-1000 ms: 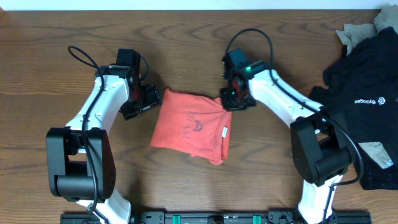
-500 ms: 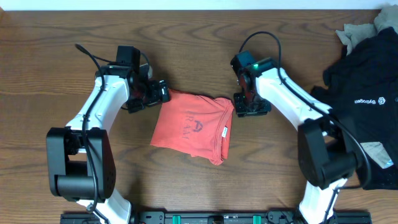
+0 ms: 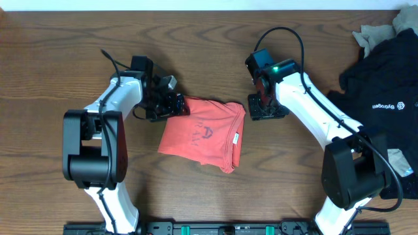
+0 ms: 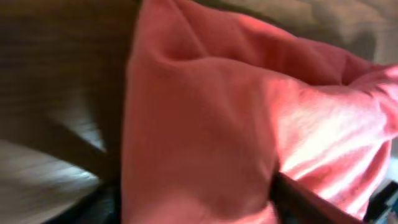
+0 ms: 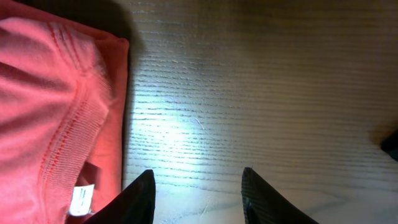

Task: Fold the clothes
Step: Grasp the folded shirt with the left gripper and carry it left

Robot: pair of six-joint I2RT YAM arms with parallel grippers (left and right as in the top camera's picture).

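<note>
The clothes in play are a coral-red T-shirt (image 3: 202, 134), lying folded mid-table with its lettering and white label facing up. My left gripper (image 3: 177, 104) is at its upper left corner. In the left wrist view red fabric (image 4: 205, 112) fills the whole gap between the two dark fingers (image 4: 311, 199), so my left gripper (image 4: 193, 202) is closing on the cloth. Just off the shirt's right edge my right gripper (image 3: 266, 112) stands open. In the right wrist view my right gripper (image 5: 199, 174) has only bare wood between its fingertips, with the shirt's collar and label (image 5: 62, 143) to their left.
A black tee with a small white logo (image 3: 382, 98) lies heaped at the table's right edge. Beige pieces show above it (image 3: 375, 32) and under it (image 3: 398, 160). The wooden table (image 3: 196, 39) shows bare along the back and the front left.
My left gripper has moved right onto the shirt's upper left corner, and its jaws have narrowed around the fabric. My right gripper has shifted slightly, staying beside the shirt's right edge.
</note>
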